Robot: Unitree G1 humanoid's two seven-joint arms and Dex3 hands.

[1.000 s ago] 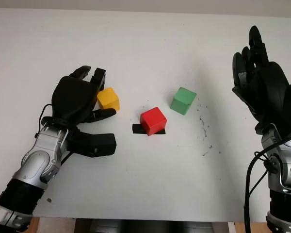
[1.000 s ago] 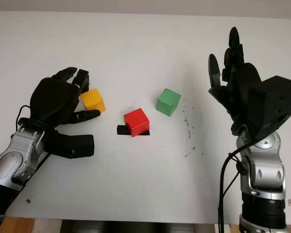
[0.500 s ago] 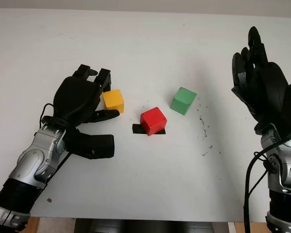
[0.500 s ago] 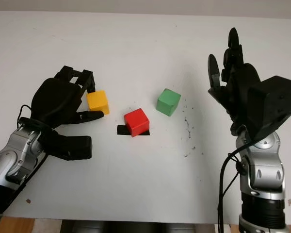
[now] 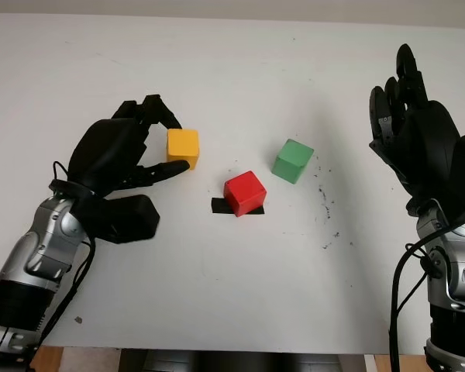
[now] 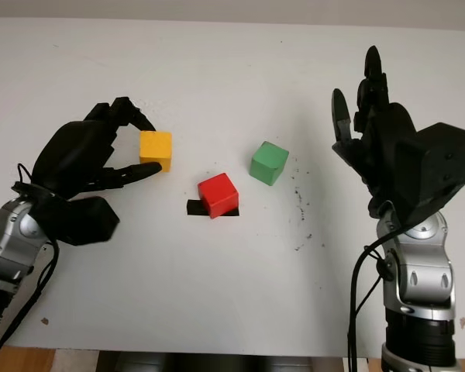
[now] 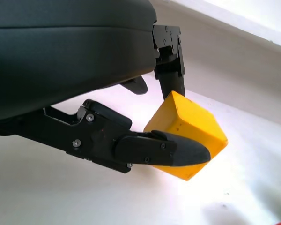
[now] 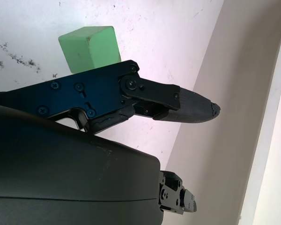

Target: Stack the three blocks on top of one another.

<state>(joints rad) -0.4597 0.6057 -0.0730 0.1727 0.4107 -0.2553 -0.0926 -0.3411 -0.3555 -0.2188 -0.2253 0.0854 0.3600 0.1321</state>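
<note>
- On the left side of the white desk (image 5: 240,310), the robot's left hand (image 5: 120,155) pinched the yellow block (image 5: 183,147) between its black fingers (image 7: 164,149), one fingertip pressed along a side face and others behind the far edge; the wrist view showed the cube tilted, one corner low, and whether it had left the surface could not be told.
- At the right edge, the right hand (image 6: 380,132) was raised above the desk, open and holding nothing, with the green block (image 8: 90,47) below it and well apart.
- Near the middle, the red block (image 5: 244,192) sat partly over a short strip of black tape (image 5: 221,206), with the green cube just beside it on the far right and the yellow one near its left.
- By the look of it, the first pick was in hand and no block had yet been stacked: the next move appeared to call for carrying the yellow cube over the red one, squaring it up and setting it down level.
- All three were small, hard-edged cubes with smooth, matte painted faces, likely wood or plastic; flat sides should stack steadily if aligned.
- Dark specks marked the desk right of the green cube.
</note>
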